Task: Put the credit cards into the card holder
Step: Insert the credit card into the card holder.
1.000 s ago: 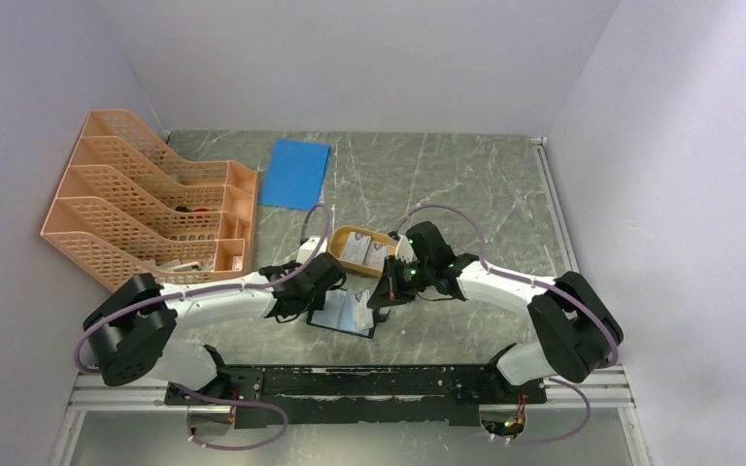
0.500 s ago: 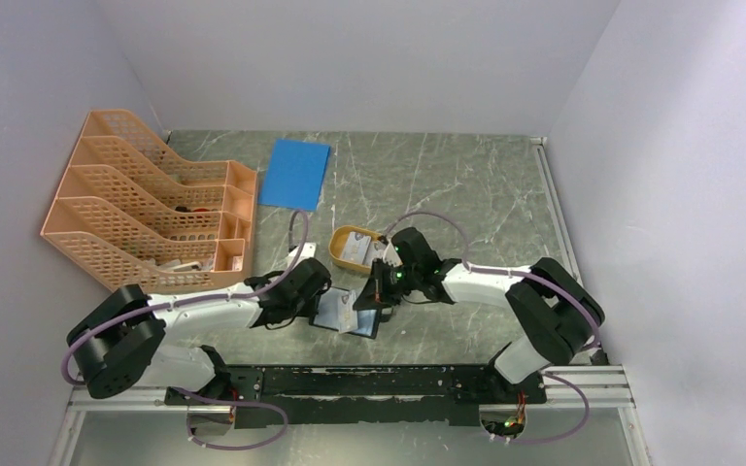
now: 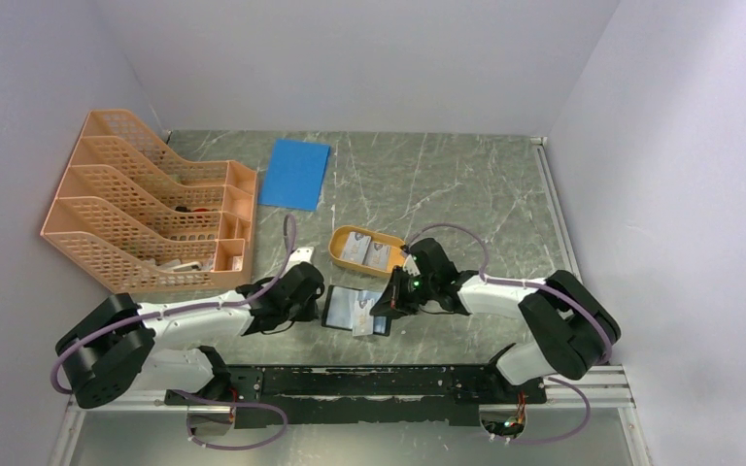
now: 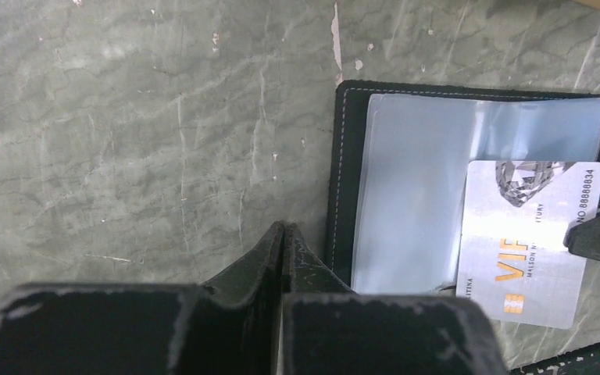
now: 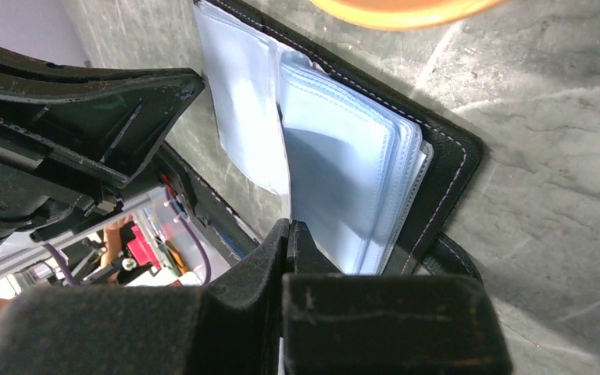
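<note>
Now credit card (image 4: 527, 242) lies against clear pocket (image 4: 406, 195) of card holder (image 4: 349, 156), open on table (image 4: 125, 117). We see right gripper (image 5: 287, 226) pinching card edge, lowered; left gripper (image 4: 283, 234) just snapped together beside holder's left edge. Insertion likely starting.

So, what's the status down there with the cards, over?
Left gripper shut, empty, beside the card holder. Right gripper shut on a silver card over the open holder. Two cards in the dish. Nothing blocking.

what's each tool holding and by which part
The right tool grips a credit card by one edge over the card holder; the left tool is shut, nothing visibly held.
</note>
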